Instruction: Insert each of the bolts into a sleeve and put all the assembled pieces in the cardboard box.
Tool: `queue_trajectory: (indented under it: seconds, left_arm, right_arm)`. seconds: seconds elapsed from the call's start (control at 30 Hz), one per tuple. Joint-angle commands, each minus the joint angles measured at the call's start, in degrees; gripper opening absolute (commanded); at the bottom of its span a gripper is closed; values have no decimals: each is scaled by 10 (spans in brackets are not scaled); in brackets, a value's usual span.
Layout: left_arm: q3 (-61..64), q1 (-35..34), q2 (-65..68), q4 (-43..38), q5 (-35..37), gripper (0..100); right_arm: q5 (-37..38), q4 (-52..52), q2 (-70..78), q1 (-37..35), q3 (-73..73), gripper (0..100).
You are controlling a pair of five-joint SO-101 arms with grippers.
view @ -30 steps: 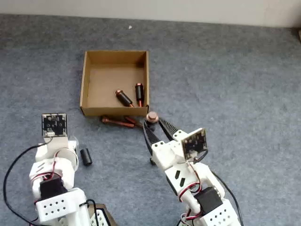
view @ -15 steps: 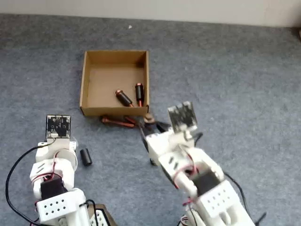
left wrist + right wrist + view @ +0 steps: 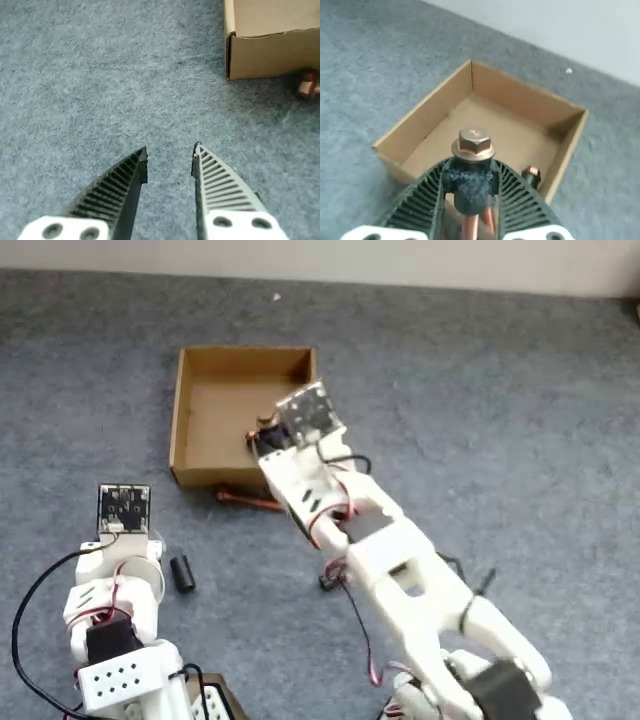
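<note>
The right gripper (image 3: 470,171) was clamped on an assembled piece (image 3: 473,144), a bolt seated in a dark sleeve, head away from the wrist. Within the last second this gripper was carried from just outside the near right corner of the box (image 3: 422,111) to a spot above the box's floor, close to its near wall. The load was kept in the grip throughout. The carrying leg is therefore judged nearly done, with only the release over the box left for this piece.

Relative to the gripper, the piece was held upright between the two fingers, its head standing above the fingertips and its shank showing below the sleeve. The open box floor lay directly beyond it. The head of a piece already delivered (image 3: 531,173) was seen inside the box, against the right wall.

The left gripper (image 3: 169,155) was held with its fingers apart and nothing between them. It was kept low over the carpet, well off the near left corner of the box, and was hardly moved over that second.

Outside the box, two loose bolts (image 3: 245,500) lay along the near wall, and an empty sleeve (image 3: 182,573) lay farther off from that wall, beside the left arm, and another beside the right arm. Two more assemblies are therefore judged to remain.
</note>
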Motion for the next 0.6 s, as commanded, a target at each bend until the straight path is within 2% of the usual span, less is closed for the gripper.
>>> queue_trajectory:
  seconds: [0.0, 0.13, 0.3, 0.57]
  left_arm:
    - [15, -2, -6, -11, -6, 168]
    - [15, -2, -6, -11, -6, 168]
    - [15, -2, -6, -11, -6, 168]
    - [15, -2, -6, -11, -6, 168]
  right_arm:
    - [32, -126, 47, -5, -43, 4]
    - [43, -237, 110, -2, -43, 4]
    - [41, -311, 187, 20, -45, 4]
    - [40, -327, 235, 35, -45, 22]
